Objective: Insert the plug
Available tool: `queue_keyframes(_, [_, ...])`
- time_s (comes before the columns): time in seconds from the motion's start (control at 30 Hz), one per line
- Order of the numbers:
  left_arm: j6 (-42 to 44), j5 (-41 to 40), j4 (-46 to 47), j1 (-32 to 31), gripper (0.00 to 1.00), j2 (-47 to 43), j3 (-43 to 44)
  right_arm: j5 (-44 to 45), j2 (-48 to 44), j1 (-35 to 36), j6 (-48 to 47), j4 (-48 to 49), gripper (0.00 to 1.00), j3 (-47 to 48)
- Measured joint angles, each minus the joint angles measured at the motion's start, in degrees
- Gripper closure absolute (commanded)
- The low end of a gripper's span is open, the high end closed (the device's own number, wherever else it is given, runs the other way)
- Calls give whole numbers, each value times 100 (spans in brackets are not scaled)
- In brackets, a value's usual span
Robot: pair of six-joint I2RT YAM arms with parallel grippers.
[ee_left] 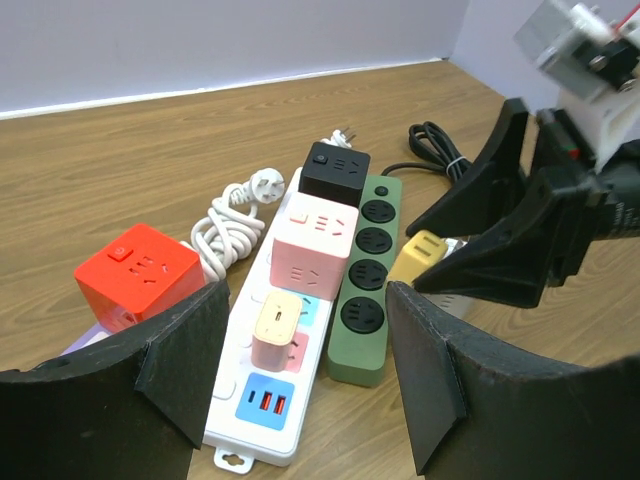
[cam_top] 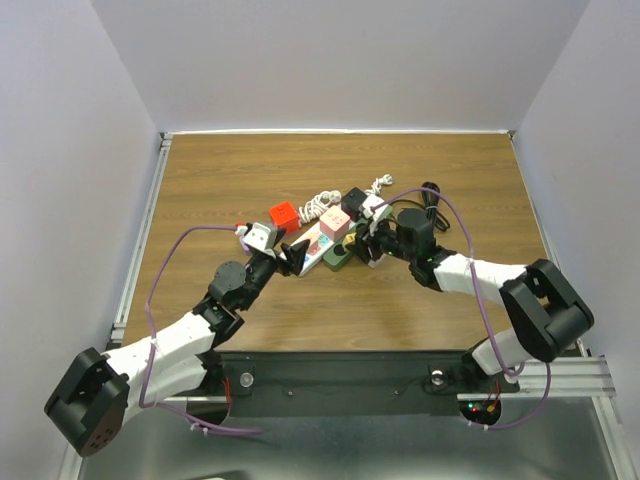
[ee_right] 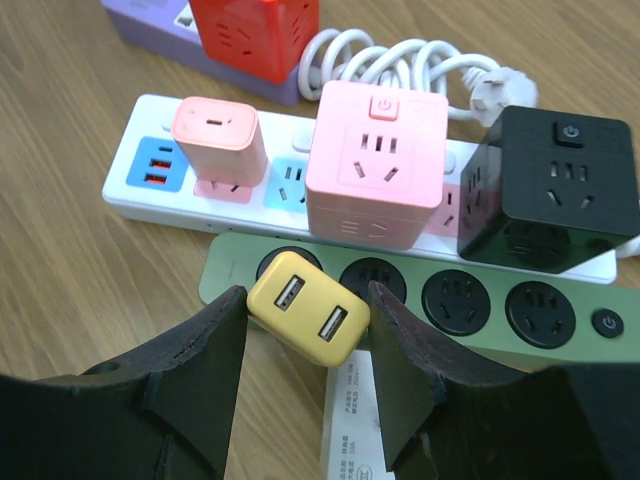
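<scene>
The right gripper (ee_right: 308, 300) is closed on a yellow USB charger plug (ee_right: 308, 306), one finger pressed to each side of its body and its two USB ports facing up. The plug sits tilted over the edge of the green power strip (ee_right: 225, 262), by the end socket farthest from the strip's switch; whether its prongs touch the strip cannot be seen. Just beside the green strip lies a white power strip (ee_right: 140, 115) carrying a pink charger (ee_right: 218, 135), a pink cube socket (ee_right: 378, 165) and a black cube socket (ee_right: 555, 185). The left gripper (ee_left: 305, 330) hangs over the white strip's USB end with its jaws spread wide, holding nothing.
</scene>
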Motion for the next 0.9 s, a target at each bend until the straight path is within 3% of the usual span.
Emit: queue_keyframes(0.9, [0,201,7,63,26,411,133,-691,1056,0,-809,330,100,612])
